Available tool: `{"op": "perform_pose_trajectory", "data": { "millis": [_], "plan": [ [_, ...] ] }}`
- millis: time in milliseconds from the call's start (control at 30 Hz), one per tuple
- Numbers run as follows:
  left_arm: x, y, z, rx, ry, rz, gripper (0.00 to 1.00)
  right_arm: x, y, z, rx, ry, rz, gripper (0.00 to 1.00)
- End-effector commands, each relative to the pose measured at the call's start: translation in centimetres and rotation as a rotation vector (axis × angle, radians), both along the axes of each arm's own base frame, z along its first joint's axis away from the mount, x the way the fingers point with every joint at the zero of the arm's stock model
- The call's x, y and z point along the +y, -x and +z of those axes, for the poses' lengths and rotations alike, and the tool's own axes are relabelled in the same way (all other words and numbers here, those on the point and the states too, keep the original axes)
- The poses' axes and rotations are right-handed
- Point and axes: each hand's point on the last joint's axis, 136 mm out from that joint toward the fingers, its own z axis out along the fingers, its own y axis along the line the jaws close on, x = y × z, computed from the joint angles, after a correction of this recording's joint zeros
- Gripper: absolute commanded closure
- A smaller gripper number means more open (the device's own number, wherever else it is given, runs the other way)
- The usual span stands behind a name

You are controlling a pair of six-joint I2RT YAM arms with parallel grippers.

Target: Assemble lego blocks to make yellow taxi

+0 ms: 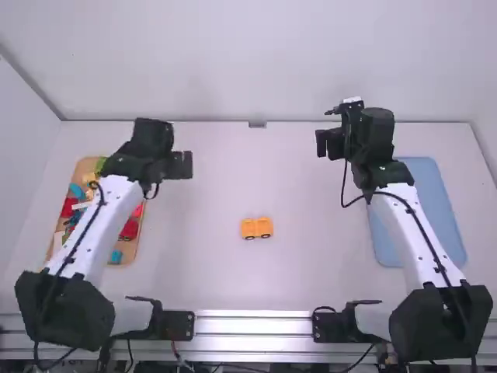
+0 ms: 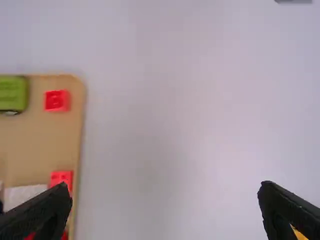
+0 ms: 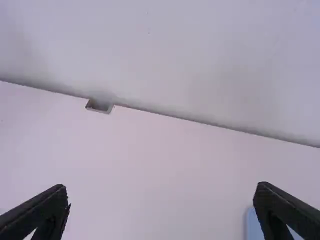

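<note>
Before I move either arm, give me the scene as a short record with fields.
yellow_piece: yellow piece with dark wheels, on the table between the two arms; cannot tell whether its two halves are joined
left_tool: left tool, open, nothing held
right_tool: right tool, open, nothing held
parts_board: tan board on the left, partly beneath the left arm
board_parts: red block beside green piece, among others
right_side: blue panel, partly beneath the right arm
</note>
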Motion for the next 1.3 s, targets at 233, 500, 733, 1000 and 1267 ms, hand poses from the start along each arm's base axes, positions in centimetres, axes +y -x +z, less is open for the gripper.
{"op": "perform_pose_trajectory", "data": {
  "millis": [233,500,733,1000,1267],
  "plan": [
    [6.8,1.4,5.9,-0.192,-0.045,0.299,0.01,0.0,-0.5,1.1,-0.022,-0.002,-0.003,0.01],
    [12.4,1.6,5.7,-0.195,-0.108,0.494,0.04,0.0,-0.5,1.2,-0.027,-0.002,-0.003,0.02],
    [16.7,0.7,2.0,0.044,0.030,0.551,0.01,0.0,-0.5,1.2,-0.027,-0.002,-0.003,0.01],
    [20.6,-1.4,-4.5,0.347,0.183,0.549,0.01,0.0,-0.5,1.2,-0.026,-0.002,-0.003,0.02],
    [24.6,-0.2,-11.2,0.466,0.303,0.748,0.01,0.0,-0.5,1.2,-0.026,-0.002,-0.004,0.02]
  ]
}}
